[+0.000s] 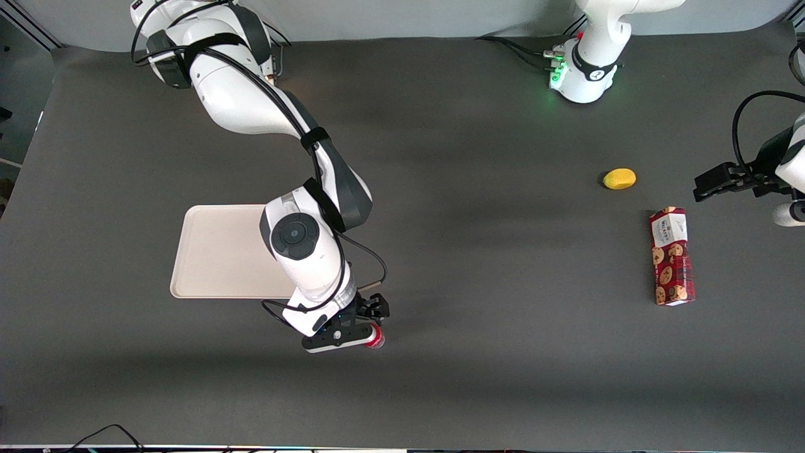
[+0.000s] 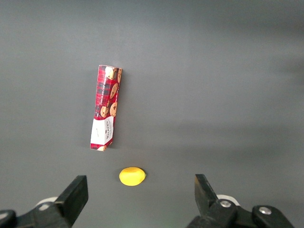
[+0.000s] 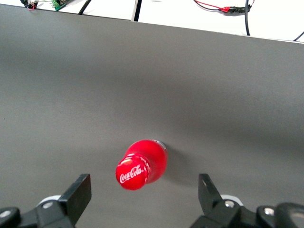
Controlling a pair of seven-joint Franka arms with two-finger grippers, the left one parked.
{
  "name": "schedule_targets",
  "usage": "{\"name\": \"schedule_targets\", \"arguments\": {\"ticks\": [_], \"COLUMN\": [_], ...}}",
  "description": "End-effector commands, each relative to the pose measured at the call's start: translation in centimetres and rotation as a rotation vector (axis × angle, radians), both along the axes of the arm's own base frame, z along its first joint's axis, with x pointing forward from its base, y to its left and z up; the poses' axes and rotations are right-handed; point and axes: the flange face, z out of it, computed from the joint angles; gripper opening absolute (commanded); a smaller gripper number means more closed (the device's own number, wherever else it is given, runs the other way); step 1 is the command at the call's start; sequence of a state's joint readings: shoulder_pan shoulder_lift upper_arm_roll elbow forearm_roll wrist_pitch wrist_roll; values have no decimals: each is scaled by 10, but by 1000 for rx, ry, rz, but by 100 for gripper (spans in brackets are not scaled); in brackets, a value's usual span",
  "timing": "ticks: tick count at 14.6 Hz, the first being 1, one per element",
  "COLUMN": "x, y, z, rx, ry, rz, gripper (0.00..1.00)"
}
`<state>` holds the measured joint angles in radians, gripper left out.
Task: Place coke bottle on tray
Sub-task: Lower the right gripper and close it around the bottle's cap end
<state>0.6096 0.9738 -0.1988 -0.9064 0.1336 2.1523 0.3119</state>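
Observation:
The coke bottle (image 1: 375, 340) stands upright on the dark table, nearer to the front camera than the tray; only its red cap shows past the gripper. In the right wrist view the bottle (image 3: 141, 165) shows as a red cap with white script above a red body. My right gripper (image 1: 344, 336) hovers over it, open, with its fingers (image 3: 76, 194) wide apart on either side of the cap and not touching it. The beige tray (image 1: 214, 251) lies flat, partly covered by the arm.
A yellow lemon-like object (image 1: 619, 178) and a red cookie box (image 1: 671, 256) lie toward the parked arm's end of the table; both also show in the left wrist view, the lemon (image 2: 132, 176) and the box (image 2: 106, 107). The table's front edge with cables (image 3: 223, 8) lies close by.

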Motion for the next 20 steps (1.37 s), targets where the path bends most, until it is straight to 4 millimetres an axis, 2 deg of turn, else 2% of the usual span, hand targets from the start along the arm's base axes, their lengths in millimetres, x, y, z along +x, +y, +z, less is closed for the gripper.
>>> {"name": "schedule_targets", "arguments": {"ticks": [1, 5, 8, 10, 11, 14, 17, 18, 20], "x": [3, 3, 4, 5, 5, 6, 6, 7, 7], "y": [7, 9, 9, 8, 8, 8, 7, 7, 6], "z": [-18, -29, -28, -28, -28, -27, -26, -25, -25], "rx": [20, 22, 24, 23, 21, 11, 5, 6, 3], "ry": [-21, -31, -39, -37, -38, -54, -60, -66, -67], "rz": [28, 32, 31, 29, 32, 78, 99, 100, 105], "gripper": [100, 100, 91, 76, 72, 48, 3, 0, 0]}}
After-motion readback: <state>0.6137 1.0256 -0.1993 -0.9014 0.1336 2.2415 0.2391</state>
